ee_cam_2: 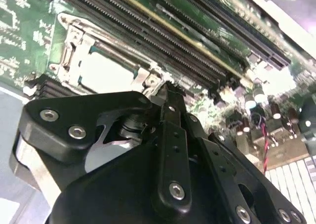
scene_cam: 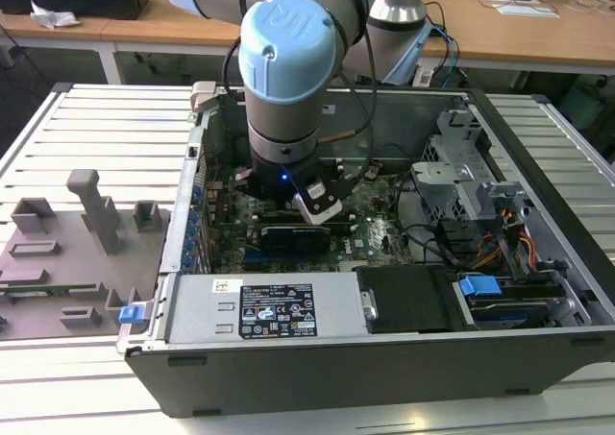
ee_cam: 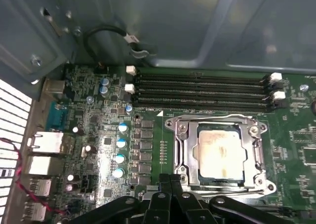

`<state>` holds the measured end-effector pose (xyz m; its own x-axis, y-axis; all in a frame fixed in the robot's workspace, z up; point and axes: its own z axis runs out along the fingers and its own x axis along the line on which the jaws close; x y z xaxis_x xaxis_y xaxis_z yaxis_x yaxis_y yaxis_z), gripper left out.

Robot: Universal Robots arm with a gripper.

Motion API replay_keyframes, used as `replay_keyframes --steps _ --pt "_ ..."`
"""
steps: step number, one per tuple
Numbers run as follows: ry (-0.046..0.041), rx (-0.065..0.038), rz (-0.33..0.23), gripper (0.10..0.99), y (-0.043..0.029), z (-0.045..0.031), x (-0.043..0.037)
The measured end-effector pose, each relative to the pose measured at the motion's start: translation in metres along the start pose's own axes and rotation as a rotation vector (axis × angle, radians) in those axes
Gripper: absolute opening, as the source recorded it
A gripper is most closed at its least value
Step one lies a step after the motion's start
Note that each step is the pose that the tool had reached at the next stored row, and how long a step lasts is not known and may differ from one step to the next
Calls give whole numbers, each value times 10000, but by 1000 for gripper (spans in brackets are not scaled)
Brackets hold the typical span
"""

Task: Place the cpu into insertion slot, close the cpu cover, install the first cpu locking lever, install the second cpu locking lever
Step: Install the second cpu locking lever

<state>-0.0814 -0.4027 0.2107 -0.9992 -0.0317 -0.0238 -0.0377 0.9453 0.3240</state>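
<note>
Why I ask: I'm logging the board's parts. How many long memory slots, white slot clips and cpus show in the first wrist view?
memory slots: 4
white slot clips: 4
cpu: 1
Total: 9
</note>
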Motion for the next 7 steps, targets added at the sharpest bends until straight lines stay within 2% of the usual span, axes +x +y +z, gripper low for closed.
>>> replay_keyframes --steps 5,7 --pt "1 1 0 106 38 -104 -3" --pt "-1 -2 -1 106 38 -104 -3"
